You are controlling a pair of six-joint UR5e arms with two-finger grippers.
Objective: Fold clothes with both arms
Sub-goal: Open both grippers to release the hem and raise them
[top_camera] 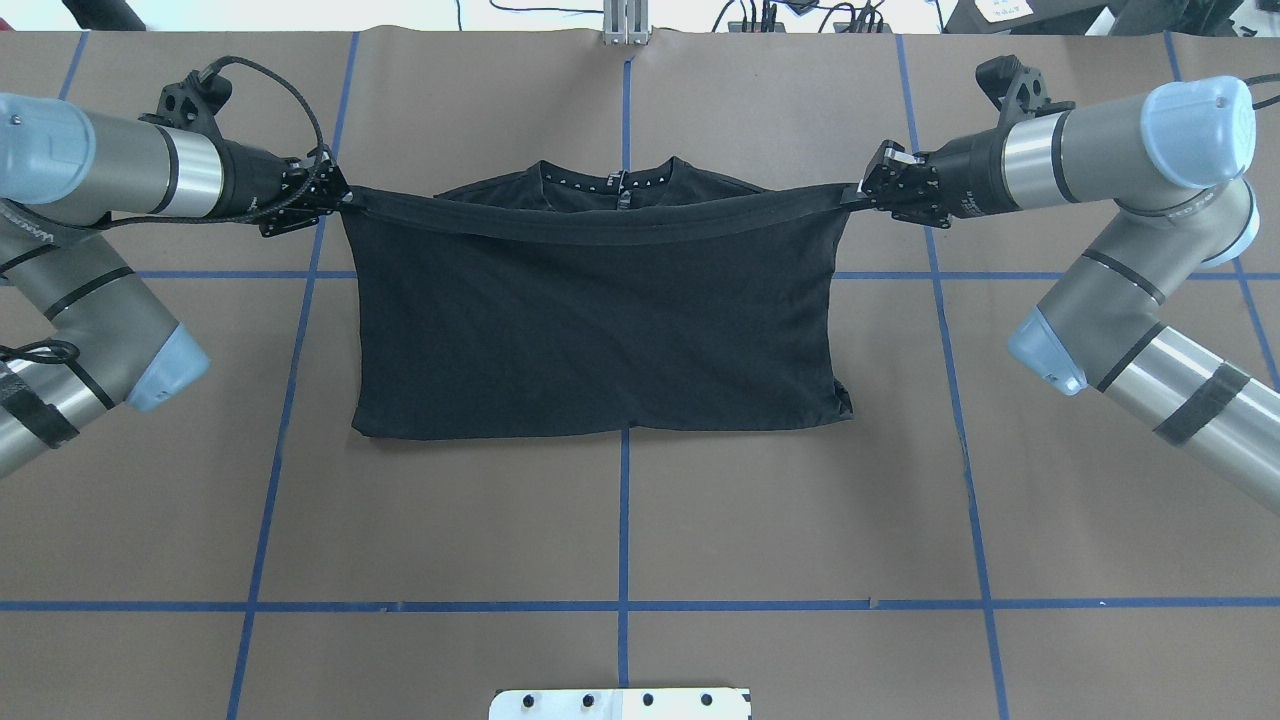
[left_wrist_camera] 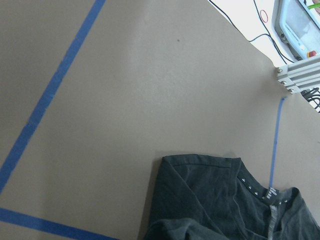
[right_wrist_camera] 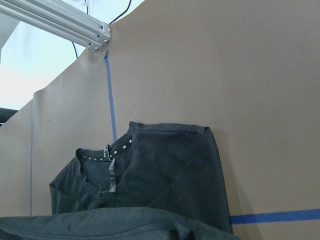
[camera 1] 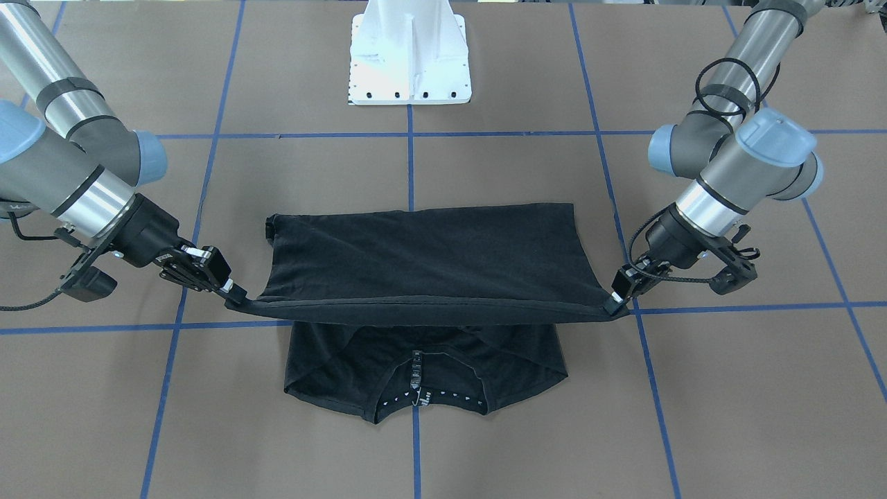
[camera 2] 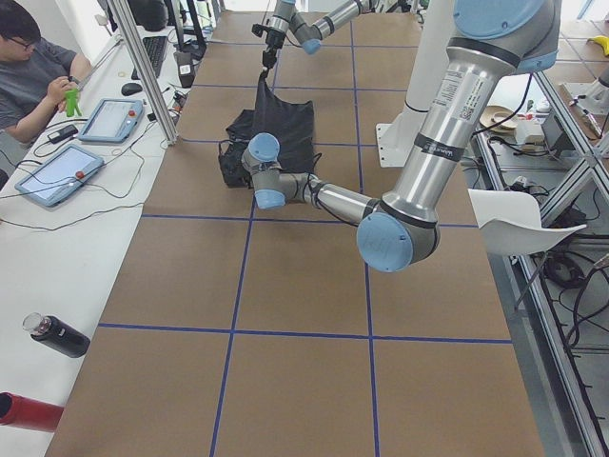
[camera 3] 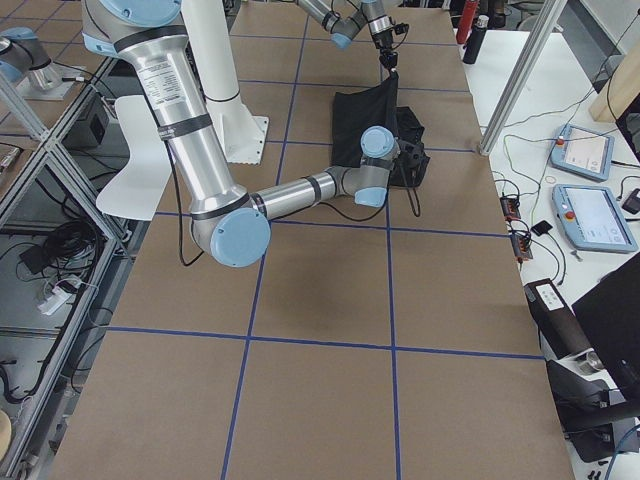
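The black T-shirt (top_camera: 600, 320) lies plain side up, its studded collar (camera 1: 416, 396) at the table's far side from the robot. Its hem edge (camera 1: 429, 305) is lifted and stretched taut above the collar end, while the fold (top_camera: 600, 428) rests on the table. My left gripper (top_camera: 340, 197) is shut on one hem corner, also the right-hand corner in the front view (camera 1: 615, 302). My right gripper (top_camera: 862, 192) is shut on the other corner (camera 1: 235, 294). Both wrist views look down on the collar end (left_wrist_camera: 225, 200) (right_wrist_camera: 160, 170).
The white pedestal base (camera 1: 410, 55) stands behind the shirt. Blue tape lines (top_camera: 625, 520) cross the brown table cover. Beyond the far edge are an aluminium post (camera 2: 143, 67), touch panels (camera 3: 590, 215), bottles (camera 2: 57, 335) and a seated person (camera 2: 38, 67).
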